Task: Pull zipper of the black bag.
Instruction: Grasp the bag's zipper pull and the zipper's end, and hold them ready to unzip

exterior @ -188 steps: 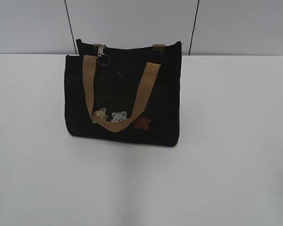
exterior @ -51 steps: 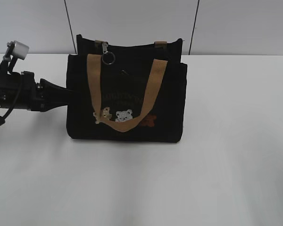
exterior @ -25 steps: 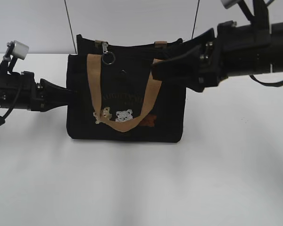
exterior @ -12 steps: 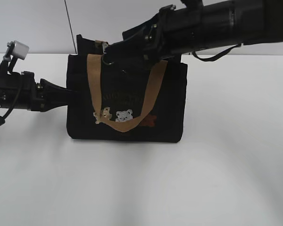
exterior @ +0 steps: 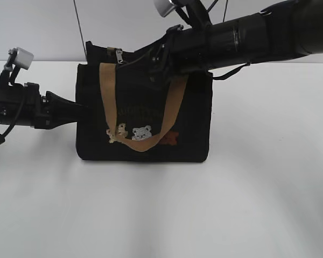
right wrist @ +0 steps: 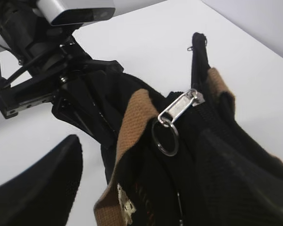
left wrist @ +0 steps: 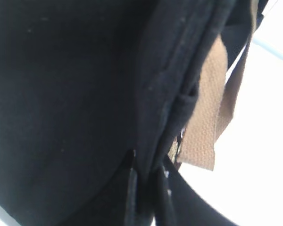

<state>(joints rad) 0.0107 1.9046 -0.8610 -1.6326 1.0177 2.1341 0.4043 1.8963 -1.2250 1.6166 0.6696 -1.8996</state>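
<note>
The black bag (exterior: 196, 121) stands upright on the white table, with tan handles (exterior: 110, 91) and animal patches (exterior: 140, 131) on its front. My left gripper (exterior: 78, 110) is shut on the bag's left side edge; the left wrist view shows its jaws (left wrist: 144, 188) pinching a black fabric seam (left wrist: 61, 94). My right gripper (exterior: 126, 59) reaches over the bag's top from the right. It is open (right wrist: 139, 136), one finger on each side of the silver zipper (right wrist: 181, 106) and its ring (right wrist: 165, 136), not touching them. The zipper (exterior: 119, 55) sits at the track's left end.
The white table (exterior: 215, 215) spreads in front of and to both sides of the bag. A grey panelled wall (exterior: 43, 27) stands behind. The left arm (right wrist: 42, 89) with its camera shows in the right wrist view, beside the bag (right wrist: 165, 188).
The left gripper took hold of the bag's left edge and has stayed. The right arm came in from the right, swept left along the bag's top and now sits at the zipper.
</note>
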